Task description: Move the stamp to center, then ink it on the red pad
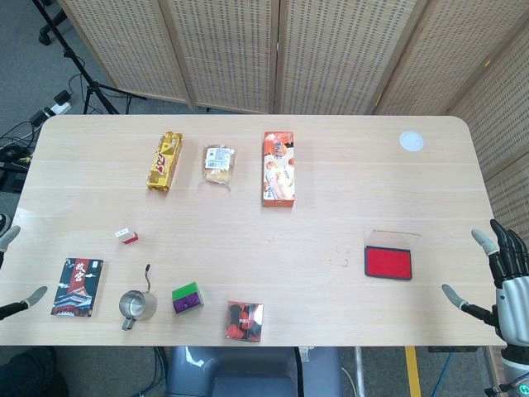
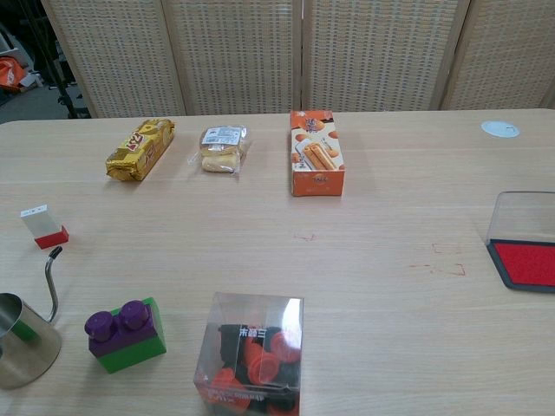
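Note:
The stamp (image 1: 126, 236) (image 2: 43, 225) is a small white block with a red base, standing upright on the left part of the table. The red ink pad (image 1: 388, 262) (image 2: 527, 263) lies at the right with its clear lid folded back. My left hand (image 1: 18, 306) shows only at the table's left edge in the head view, fingers apart and holding nothing, well left of the stamp. My right hand (image 1: 506, 277) hangs off the right edge with spread fingers, right of the pad. Neither hand appears in the chest view.
Along the back lie a yellow snack pack (image 1: 164, 161), a bread packet (image 1: 219, 164) and an orange box (image 1: 278, 168). Near the front stand a book (image 1: 78, 286), a metal pot (image 1: 136, 303), a green-purple brick (image 1: 188, 298) and a clear box (image 1: 245, 321).

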Robot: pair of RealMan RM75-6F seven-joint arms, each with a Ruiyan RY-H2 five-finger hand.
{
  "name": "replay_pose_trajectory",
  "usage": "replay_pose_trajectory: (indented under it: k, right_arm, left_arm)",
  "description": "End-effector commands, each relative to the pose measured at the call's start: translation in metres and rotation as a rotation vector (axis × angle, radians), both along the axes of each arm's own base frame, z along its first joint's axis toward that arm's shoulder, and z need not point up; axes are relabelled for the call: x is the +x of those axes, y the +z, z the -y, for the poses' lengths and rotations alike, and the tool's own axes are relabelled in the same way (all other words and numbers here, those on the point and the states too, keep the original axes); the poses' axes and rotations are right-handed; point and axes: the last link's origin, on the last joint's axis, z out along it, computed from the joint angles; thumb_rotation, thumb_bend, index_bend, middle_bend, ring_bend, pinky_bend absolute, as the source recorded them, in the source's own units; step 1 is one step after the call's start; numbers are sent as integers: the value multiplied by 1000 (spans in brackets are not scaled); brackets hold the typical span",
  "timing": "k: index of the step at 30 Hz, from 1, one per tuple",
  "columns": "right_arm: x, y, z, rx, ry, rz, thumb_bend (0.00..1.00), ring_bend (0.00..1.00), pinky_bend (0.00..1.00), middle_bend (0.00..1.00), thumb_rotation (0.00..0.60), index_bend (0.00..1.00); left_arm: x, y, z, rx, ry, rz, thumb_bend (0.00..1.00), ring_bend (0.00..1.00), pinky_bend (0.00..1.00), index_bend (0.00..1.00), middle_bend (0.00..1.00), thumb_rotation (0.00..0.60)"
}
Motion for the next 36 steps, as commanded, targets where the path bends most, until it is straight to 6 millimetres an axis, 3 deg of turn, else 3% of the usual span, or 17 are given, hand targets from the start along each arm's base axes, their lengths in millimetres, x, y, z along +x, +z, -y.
replay_pose_trajectory:
  k: [1, 10, 16, 18, 20, 22, 28, 36]
  right_arm:
    - [0, 0, 0, 3, -2, 0, 0, 0, 0, 0, 600, 103]
    - [1, 2, -1, 4, 4, 13, 0, 0, 0, 0, 600, 103]
    - [0, 2, 1, 11, 1, 23, 0, 0, 0, 0, 600, 103]
    - [0, 2, 1, 15, 0, 26, 0, 0, 0, 0, 600, 103]
    - [-1, 4, 1, 18, 0, 36, 0, 0, 0, 0, 600, 103]
    - [-1, 4, 1, 20, 0, 41, 0, 0, 0, 0, 600, 103]
    - [-2, 6, 3, 25, -6, 51, 0, 0, 0, 0, 600, 103]
    - [-4, 6, 6, 37, -17, 57, 0, 0, 0, 0, 600, 103]
  left_arm:
    - [0, 0, 0, -1, 4, 0, 0, 0, 0, 0, 0, 600]
    - [-1, -1, -2, -8, 14, -7, 0, 0, 0, 0, 0, 600]
    - [-4, -8, -17, 0, 50, -4, 5, 0, 0, 18, 0, 600]
    - [-6, -13, -29, 15, 73, 28, 21, 0, 0, 69, 0, 600]
    - [-6, -30, -63, -20, 124, 107, 68, 0, 0, 152, 0, 600]
    - [-6, -39, -79, -73, 167, 139, 139, 0, 0, 230, 0, 600]
    - [2, -65, -129, -218, 295, 171, 209, 0, 0, 310, 0, 600]
    - [13, -95, -158, -259, 385, 135, 214, 0, 0, 434, 0, 600]
